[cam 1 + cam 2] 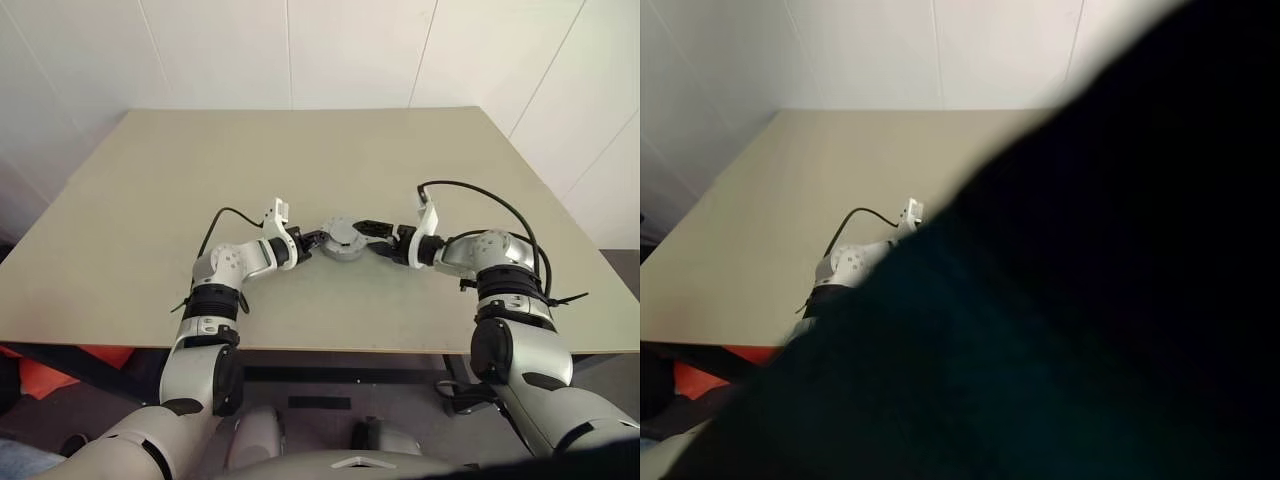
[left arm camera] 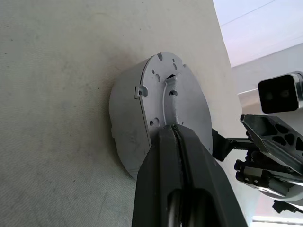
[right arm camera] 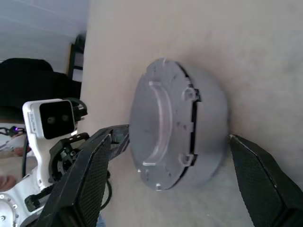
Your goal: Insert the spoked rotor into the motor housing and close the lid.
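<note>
Housing (image 1: pixel 342 238) lidded on surface (image 1: pixel 150 200), between both tools.
Wrist views add: left tool (image 2: pixel 174 130) pressed together on lid (image 2: pixel 182 101); right tool (image 3: pixel 182 156) spread around it.

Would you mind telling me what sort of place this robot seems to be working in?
Probably an indoor lab or test room: a plain beige table against white panelled walls, bare but for the motor housing with the lid on it, between the left gripper and the right gripper.
</note>
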Controlling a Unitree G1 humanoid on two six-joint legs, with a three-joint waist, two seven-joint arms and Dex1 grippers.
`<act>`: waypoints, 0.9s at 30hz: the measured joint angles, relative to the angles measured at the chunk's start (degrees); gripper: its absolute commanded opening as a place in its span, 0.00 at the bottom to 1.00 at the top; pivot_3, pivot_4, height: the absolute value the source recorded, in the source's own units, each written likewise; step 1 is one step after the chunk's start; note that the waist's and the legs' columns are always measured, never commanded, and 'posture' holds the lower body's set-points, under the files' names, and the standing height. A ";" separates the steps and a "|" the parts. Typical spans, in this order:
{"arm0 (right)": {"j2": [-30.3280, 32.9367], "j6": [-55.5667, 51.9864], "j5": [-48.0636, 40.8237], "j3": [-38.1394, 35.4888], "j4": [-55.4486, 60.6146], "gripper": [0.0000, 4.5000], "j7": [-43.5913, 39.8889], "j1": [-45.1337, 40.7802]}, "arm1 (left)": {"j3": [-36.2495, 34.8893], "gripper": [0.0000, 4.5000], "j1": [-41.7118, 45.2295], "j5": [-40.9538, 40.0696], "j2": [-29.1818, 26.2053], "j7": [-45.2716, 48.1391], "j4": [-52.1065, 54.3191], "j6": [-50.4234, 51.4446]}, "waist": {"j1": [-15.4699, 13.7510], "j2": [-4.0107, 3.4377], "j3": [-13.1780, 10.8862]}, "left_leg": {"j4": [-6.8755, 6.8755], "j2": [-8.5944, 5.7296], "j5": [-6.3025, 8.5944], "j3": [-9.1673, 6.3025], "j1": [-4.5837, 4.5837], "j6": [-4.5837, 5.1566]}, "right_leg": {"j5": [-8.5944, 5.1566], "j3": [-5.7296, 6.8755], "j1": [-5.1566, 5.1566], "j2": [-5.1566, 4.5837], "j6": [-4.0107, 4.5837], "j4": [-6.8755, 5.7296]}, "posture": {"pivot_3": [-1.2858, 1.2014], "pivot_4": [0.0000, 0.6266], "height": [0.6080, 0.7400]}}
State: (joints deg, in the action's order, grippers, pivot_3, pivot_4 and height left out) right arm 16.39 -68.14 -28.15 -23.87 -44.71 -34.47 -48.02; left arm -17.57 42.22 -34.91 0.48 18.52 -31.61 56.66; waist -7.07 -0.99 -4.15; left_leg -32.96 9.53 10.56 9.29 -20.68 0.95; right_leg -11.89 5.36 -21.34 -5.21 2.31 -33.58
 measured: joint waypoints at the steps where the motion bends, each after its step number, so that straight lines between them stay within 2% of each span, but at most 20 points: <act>1: -0.22 -0.30 -0.22 -0.19 0.01 1.00 0.29 -0.07 | 0.00 0.00 -0.09 0.01 -0.10 -0.06 0.21 0.07 | -0.03 0.00 0.00 | 0.00 0.00 0.00 0.01 -0.01 0.00 | 0.00 -0.01 -0.01 0.00 0.00 0.00 | 0.52 0.00 1.00; 7: -3.48 -0.20 -1.19 -0.96 -0.73 1.00 1.82 -0.61 | -0.19 0.00 -0.64 0.02 -0.81 -0.28 1.05 0.07 | 0.31 0.00 0.00 | 0.07 0.06 -0.02 0.20 0.01 -0.05 | 0.00 -0.12 -0.20 0.03 0.00 -0.05 | 0.52 0.00 1.00; 16: -9.55 6.90 -1.18 -2.27 -5.33 1.00 5.06 -3.01 | -0.76 0.00 -1.51 0.13 -1.65 -1.31 2.34 -0.05 | 1.62 0.01 0.00 | 0.20 0.09 -0.12 0.28 0.09 -0.21 | -0.12 -0.19 -0.30 0.06 -0.20 -0.06 | 0.52 0.00 1.00; 19: -10.67 9.87 -1.20 -2.74 -6.83 0.86 7.07 -3.57 | -0.76 0.00 -1.75 0.13 -1.70 -1.41 2.54 -0.04 | 1.63 0.01 0.00 | 0.21 0.09 -0.12 0.34 0.14 -0.22 | -0.15 -0.26 -0.30 0.06 -0.25 -0.06 | 0.52 0.00 1.00; 24: -11.27 12.97 -1.60 -4.43 -9.37 0.48 10.04 -3.72 | -0.74 0.00 -1.92 0.16 -1.70 -1.59 2.86 0.04 | 1.62 0.01 0.00 | 0.23 0.08 -0.12 0.53 0.19 -0.21 | -0.17 -0.47 -0.35 0.06 -0.28 -0.06 | 0.52 0.00 1.00; 27: -11.31 13.91 -1.70 -4.59 -9.73 0.45 10.27 -3.91 | -0.74 0.00 -1.99 0.20 -1.73 -1.58 2.90 -0.05 | 1.58 0.01 0.00 | 0.26 0.07 -0.12 0.58 0.21 -0.21 | -0.17 -0.54 -0.39 0.06 -0.28 -0.07 | 0.52 0.00 1.00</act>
State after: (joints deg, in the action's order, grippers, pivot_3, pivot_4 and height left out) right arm 5.08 -54.23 -29.85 -28.46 -54.44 -24.20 -51.94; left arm -18.31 40.23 -34.71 -1.25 16.94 -28.71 56.61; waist -5.49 -0.98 -4.15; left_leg -32.70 9.60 10.44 9.86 -20.47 0.75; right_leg -12.05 4.82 -21.73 -5.15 2.03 -33.65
